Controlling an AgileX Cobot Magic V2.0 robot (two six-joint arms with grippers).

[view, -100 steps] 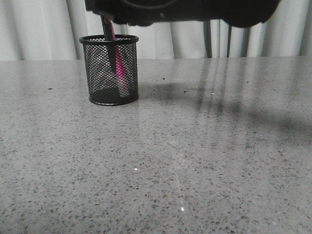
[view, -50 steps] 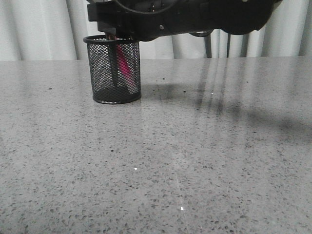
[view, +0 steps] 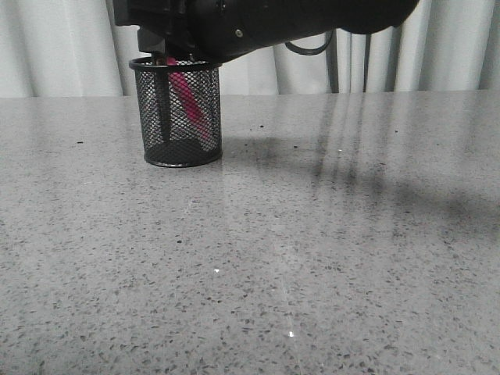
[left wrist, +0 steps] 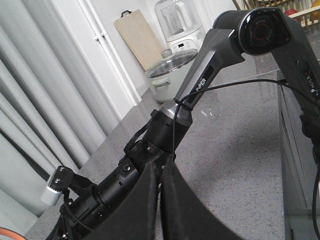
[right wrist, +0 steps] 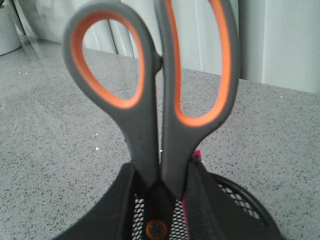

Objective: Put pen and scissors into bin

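A: Starting nearest, what lies on the speckled grey table?

B: The near and middle stretch carries only reflections and faint shadows. Farther back on the left stands the bin, upright on its base.

A: And inside it?

B: The pen leans through the mesh, pink, its top toward the left rim and its lower part toward the right. A dark blade of the scissors runs down the left side of the bin's interior.

A: Who holds the scissors?

B: The right gripper. In its wrist view the two black fingers clamp the grey handles just above the orange pivot, with the orange-lined loops standing up over the bin's rim. The pen's pink edge shows just beside the far finger.

A: The left gripper?

B: Its fingers are pressed together with nothing between them, away from the bin, looking along the right arm.

A: Beyond the bin?

B: Pale curtains hang behind the table's far edge.
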